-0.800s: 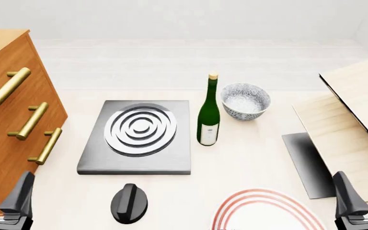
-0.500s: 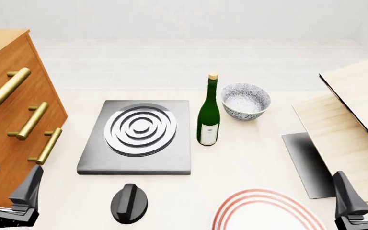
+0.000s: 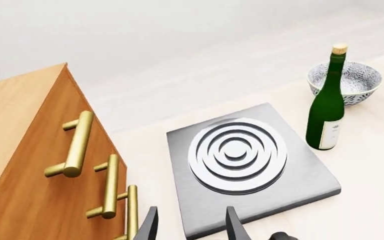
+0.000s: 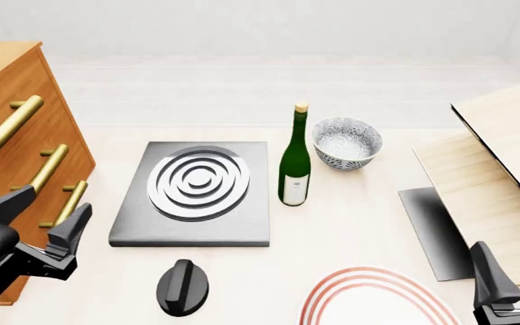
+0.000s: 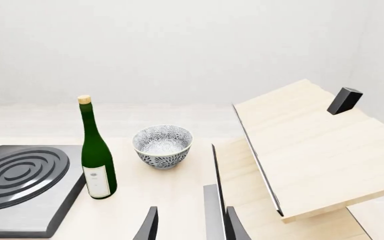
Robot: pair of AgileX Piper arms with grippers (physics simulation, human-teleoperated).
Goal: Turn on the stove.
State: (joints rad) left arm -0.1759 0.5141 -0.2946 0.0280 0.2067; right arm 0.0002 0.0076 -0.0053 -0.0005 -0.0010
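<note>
The stove (image 4: 252,210) is a flat dark-grey slab with silver burner rings (image 4: 198,183), lying left of the table's middle. It also shows in the left wrist view (image 3: 299,175) and the right wrist view (image 5: 18,195). Its black ridged knob (image 4: 182,287) lies on the table just in front of it, and only its edge shows in the left wrist view (image 3: 282,236). My left gripper (image 4: 43,218) is open and empty, left of the stove's front corner and up and left of the knob. My right gripper (image 4: 517,271) is open and empty at the front right.
A wooden drawer cabinet (image 4: 7,145) with brass handles stands close by the left gripper. A green bottle (image 4: 294,166) and a patterned bowl (image 4: 346,141) stand right of the stove. A white plate with red rings (image 4: 378,298), a thin dark sheet (image 4: 436,233) and a tilted wooden board (image 4: 504,156) lie at the right.
</note>
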